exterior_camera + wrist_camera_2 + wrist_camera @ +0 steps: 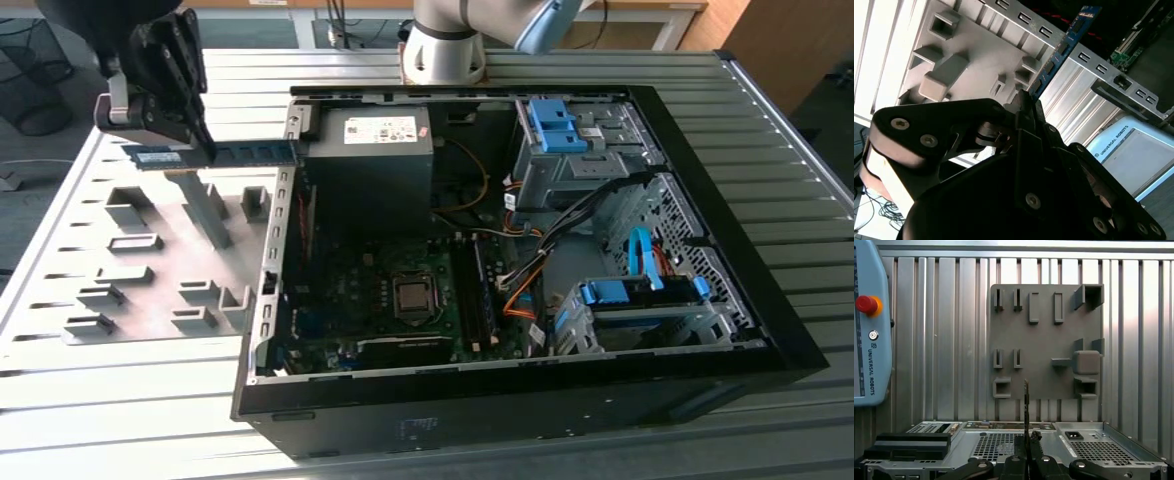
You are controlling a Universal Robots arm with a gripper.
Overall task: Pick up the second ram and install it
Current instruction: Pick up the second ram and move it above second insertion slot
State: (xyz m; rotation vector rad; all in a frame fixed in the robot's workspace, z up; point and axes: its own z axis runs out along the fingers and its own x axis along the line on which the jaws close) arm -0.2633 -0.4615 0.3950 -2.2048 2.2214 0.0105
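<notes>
Second ram (234, 153) hangs in the air, lying level and lengthwise, clamped near its middle between the narrow black fingers of the gripper (200, 148), which is closed tight on it. The stick's blue-green board and its row of dark chips run out from the fingertips, and one end reaches as far as the side wall of the open computer case (747, 330). In the first wrist view the stick shows edge-on as a thin upright line rising from the fingertips. Below it lies the grey holder plate (147, 270) with its raised blocks, resting on the ridged metal table (134, 420) at the exterior view's left of the case. Inside the case sit the motherboard (360, 290), the long black slots (470, 285) and the dark power supply (374, 160). The arm's base (445, 45) stands on the table beyond the case.
</notes>
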